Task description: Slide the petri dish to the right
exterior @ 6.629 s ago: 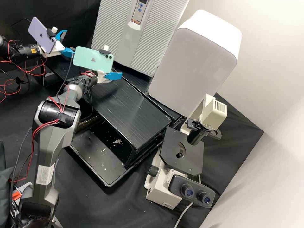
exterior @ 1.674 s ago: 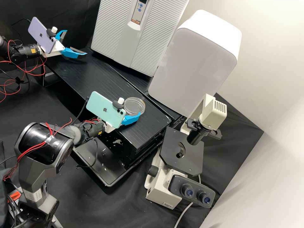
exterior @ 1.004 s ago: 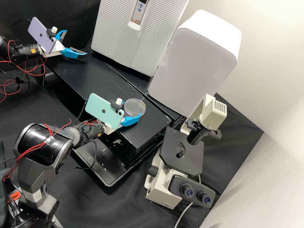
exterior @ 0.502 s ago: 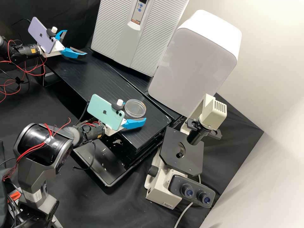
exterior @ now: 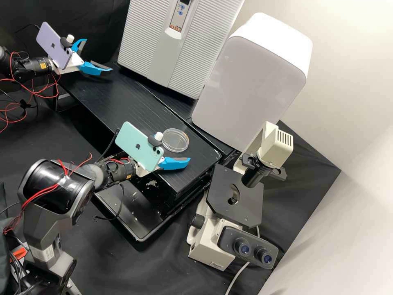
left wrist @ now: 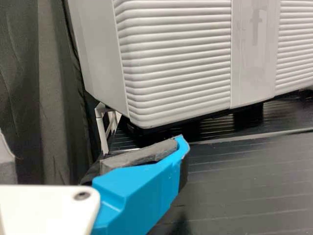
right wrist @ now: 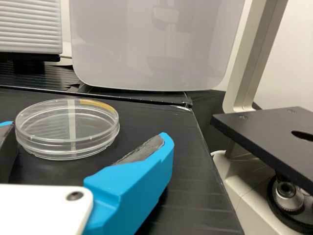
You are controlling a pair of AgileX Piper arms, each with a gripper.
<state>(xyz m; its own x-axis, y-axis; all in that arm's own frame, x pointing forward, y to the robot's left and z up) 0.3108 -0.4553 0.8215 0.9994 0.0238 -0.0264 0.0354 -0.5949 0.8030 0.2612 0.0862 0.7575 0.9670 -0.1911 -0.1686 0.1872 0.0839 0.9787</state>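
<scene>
Watcher: Over the last six seconds the right arm (exterior: 53, 192) has swung from the back left of the black platform (exterior: 123, 98) to its right end. In the last second or so the right tool (right wrist: 83, 133) has let go of the petri dish (exterior: 175, 140) and eased back a little toward the near edge.

Checker: So how does that tool stand?

Watcher: Released. Its fingers (right wrist: 134, 188) are spread, one to either side of the dish. The high view shows a dark strip of platform between the visible finger and the rim.

Checker: And the dish itself?

Watcher: Flat on the platform's right end, near the corner, just ahead of the tool. It is clear, with a yellow streak on the far part of its rim. Behind it rises a smooth white housing (exterior: 254, 78). To the right, off the platform, stands a microscope (exterior: 233, 221) with its black stage (right wrist: 269, 132).

Checker: What of the left tool (exterior: 97, 69)?

Watcher: It hangs over the platform's far left end, well apart from the dish, close before a ribbed white cabinet (exterior: 176, 41). Whether it is released or clenched cannot be told.

Checker: Anything lower down?

Watcher: A black tray (exterior: 123, 200) flecked with white bits lies under the platform's near side, on the counter (exterior: 135, 262), which is draped in black cloth.
</scene>
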